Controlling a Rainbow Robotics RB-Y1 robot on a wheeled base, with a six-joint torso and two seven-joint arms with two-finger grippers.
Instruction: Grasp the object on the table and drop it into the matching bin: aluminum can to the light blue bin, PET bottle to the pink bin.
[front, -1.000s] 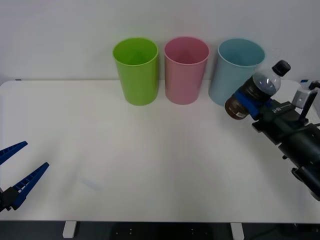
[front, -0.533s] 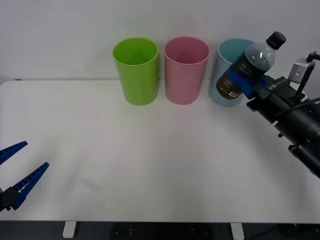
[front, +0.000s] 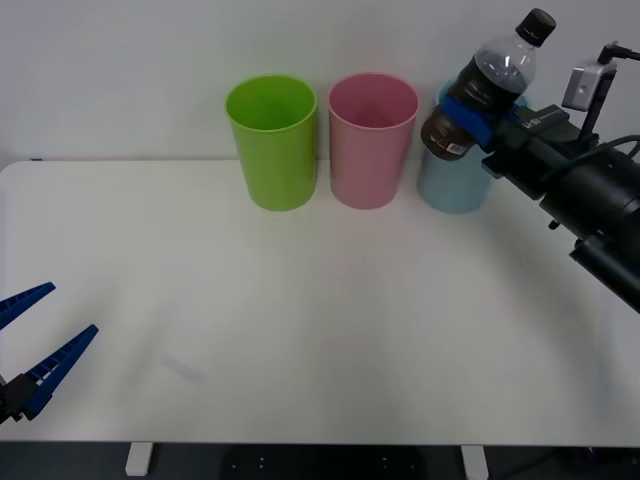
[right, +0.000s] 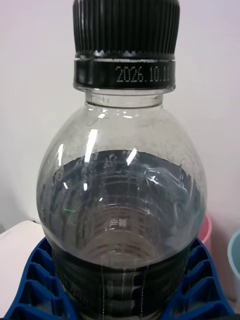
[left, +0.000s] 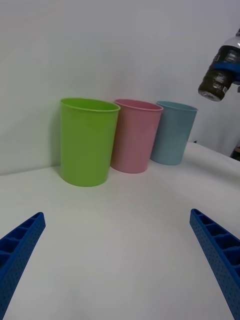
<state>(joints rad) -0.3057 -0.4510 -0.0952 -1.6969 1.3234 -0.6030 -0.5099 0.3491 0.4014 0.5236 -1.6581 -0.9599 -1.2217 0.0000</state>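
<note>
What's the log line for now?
right hand: holds PET bottle, airborne by light blue bin | left hand: open, idle

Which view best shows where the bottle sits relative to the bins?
The front view: the PET bottle, held tilted in the right gripper, overlaps the light blue bin, beside the pink bin. The left wrist view shows it distant, in the air. The right wrist view shows its cap and shoulder close up.

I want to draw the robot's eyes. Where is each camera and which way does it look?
Front view: above the arms, looking down at the table and bins; both arms show.
Right wrist view: on the right arm, staring at the PET bottle in the right tool.
Left wrist view: low on the left arm, facing the bins between the open left tool fingers.
Shared: the bottle and the pink bin.
</note>
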